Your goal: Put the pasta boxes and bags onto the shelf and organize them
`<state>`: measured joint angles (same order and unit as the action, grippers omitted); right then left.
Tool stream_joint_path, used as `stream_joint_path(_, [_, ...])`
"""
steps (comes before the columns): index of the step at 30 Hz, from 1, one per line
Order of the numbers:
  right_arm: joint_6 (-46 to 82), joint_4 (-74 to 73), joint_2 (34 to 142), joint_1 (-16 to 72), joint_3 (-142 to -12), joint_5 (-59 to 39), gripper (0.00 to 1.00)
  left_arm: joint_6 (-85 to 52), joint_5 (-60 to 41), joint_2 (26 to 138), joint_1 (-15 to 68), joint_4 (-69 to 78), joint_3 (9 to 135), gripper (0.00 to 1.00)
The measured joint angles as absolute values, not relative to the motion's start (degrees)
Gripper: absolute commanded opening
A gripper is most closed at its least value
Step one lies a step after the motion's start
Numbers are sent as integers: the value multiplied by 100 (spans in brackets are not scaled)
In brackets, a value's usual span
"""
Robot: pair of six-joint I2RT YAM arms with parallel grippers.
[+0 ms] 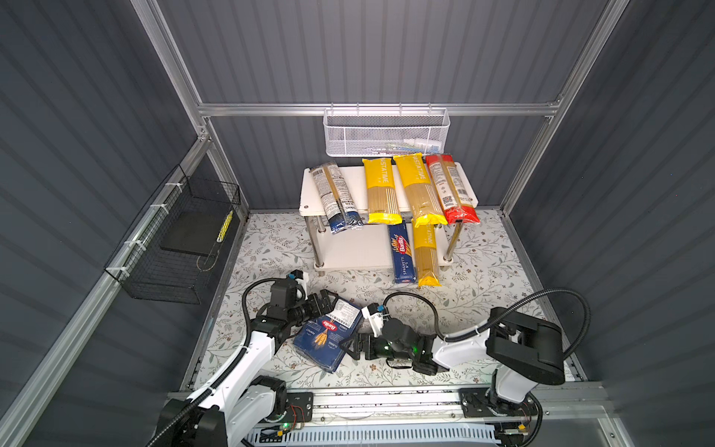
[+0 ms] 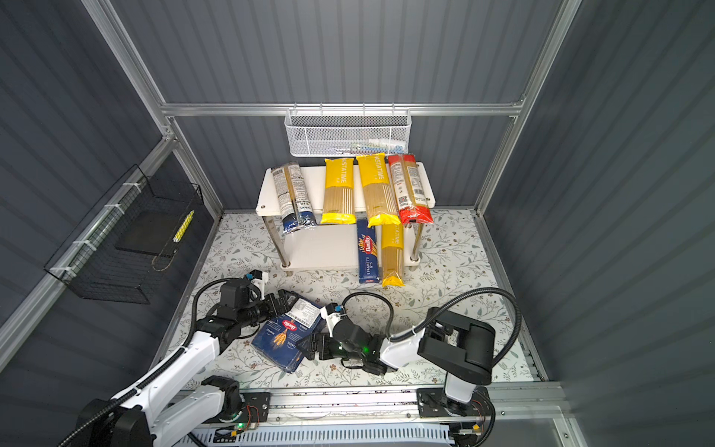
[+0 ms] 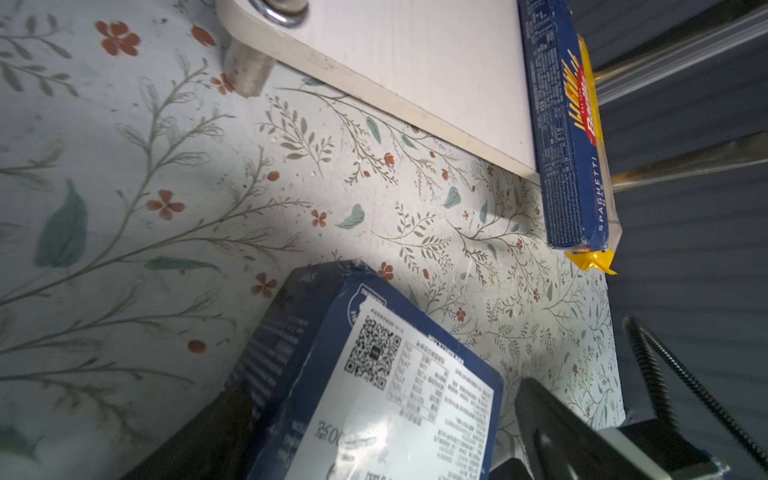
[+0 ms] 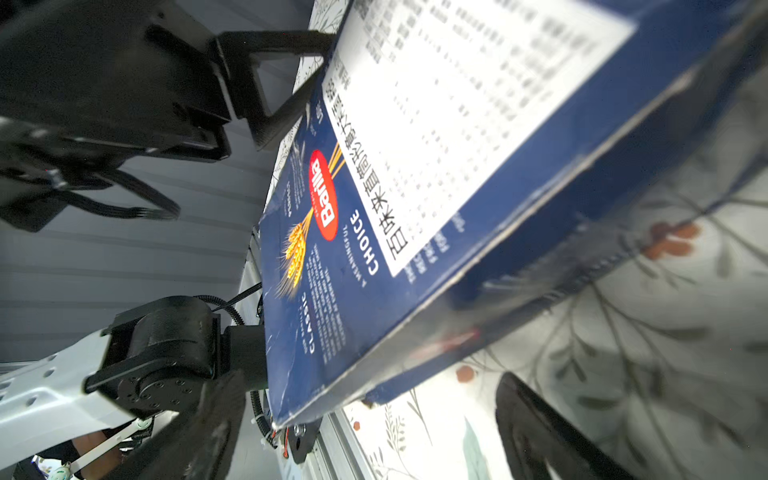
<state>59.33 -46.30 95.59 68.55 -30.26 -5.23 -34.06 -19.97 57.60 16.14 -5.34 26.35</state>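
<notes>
Floral surface: shelf stands at back edge, approx centre. Top board carries 4 bags side by side, front ends hanging over its front edge: navy-ended bag twd L end, yellow bag, 2nd yellow bag, red-ended bag at R end. Lower board: narrow Barilla box & 3rd yellow bag touching, at R end, sticking out past front edge. Wide Barilla box nr surface's front edge, L of centre, looks tilted
</notes>
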Motion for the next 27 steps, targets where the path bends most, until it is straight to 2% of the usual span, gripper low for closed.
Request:
stream_joint_path(6, [5911, -4823, 9150, 6801, -2449, -231, 95, -3361, -2265, 6222, 1846, -97, 2646, 100])
stream_joint_path(12, [5865, -4624, 8473, 6801, -2119, 119, 96, -3210, -2097, 6423, 2495, -143, 2961, 100])
stream_joint_path(18, [5520, -2832, 7017, 6796, -2174, 663, 99, -3194, -1774, 6740, 2939, -183, 3306, 99])
stream_joint_path(23, [5140, -1114, 5677, 6724, -2316, 1009, 99, -3159, -777, 6635, 2982, -1310, 3911, 99])
stream_joint_path(27, [4742, -137, 4956, 6361, -2331, 952, 99, -3339, -110, 5927, 2980, -2231, 4088, 100])
